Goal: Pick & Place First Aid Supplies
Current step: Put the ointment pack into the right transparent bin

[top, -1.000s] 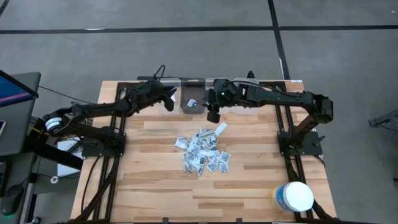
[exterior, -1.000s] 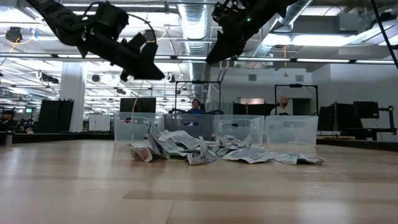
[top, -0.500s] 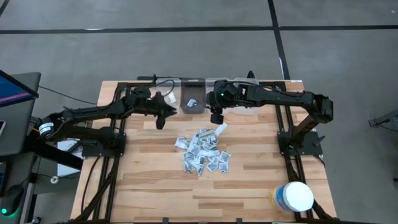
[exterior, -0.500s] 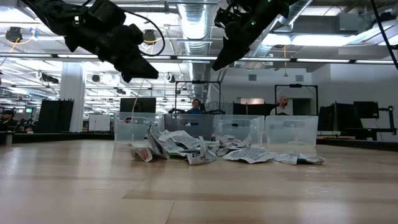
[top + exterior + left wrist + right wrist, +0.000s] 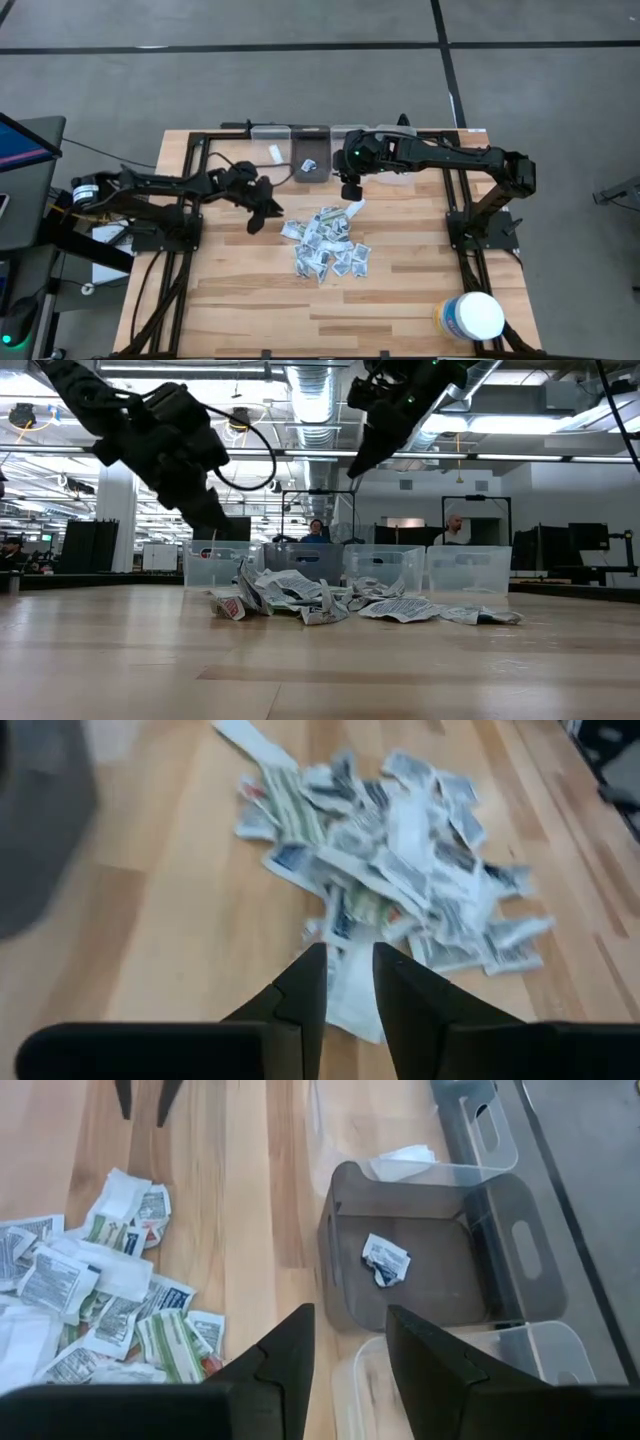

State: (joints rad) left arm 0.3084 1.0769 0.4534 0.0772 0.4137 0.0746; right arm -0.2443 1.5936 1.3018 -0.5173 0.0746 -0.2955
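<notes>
Roughly at the middle of the high view, the first aid packets [image 5: 326, 243] lie in a loose heap on the wooden table [image 5: 240, 300], white-grey paper squares with some blue, green and red print, and one longer pale strip [image 5: 355, 207] sticks out at the heap's upper right. The left gripper [image 5: 256, 218] hangs just left of the heap, a little above the boards; in the left wrist view its two dark fingers [image 5: 300, 995] stand slightly apart with nothing between them, and the packets [image 5: 390, 870] fill the centre of that frame. The right gripper [image 5: 350, 190] sits above the heap in the high view, close to the row of clear bins along the table's upper edge; its fingers [image 5: 285, 1355] are also parted and empty in the right wrist view. That view shows a smoky grey bin [image 5: 420, 1250] at centre right with a single crumpled packet [image 5: 384, 1260] on its floor, and a clear bin behind it holding a white packet [image 5: 405, 1156]. In the high view the grey bin [image 5: 309, 168] is at upper centre, and another white packet [image 5: 275, 152] lies in the clear bin [image 5: 268, 150] to its left. A large white tub [image 5: 470, 318] with a yellow label stands at the lower right corner of the table. From the low view the heap [image 5: 330, 600] sits in front of the bins [image 5: 385, 570], with both arms overhead and people [image 5: 455, 530] far back in the room.
</notes>
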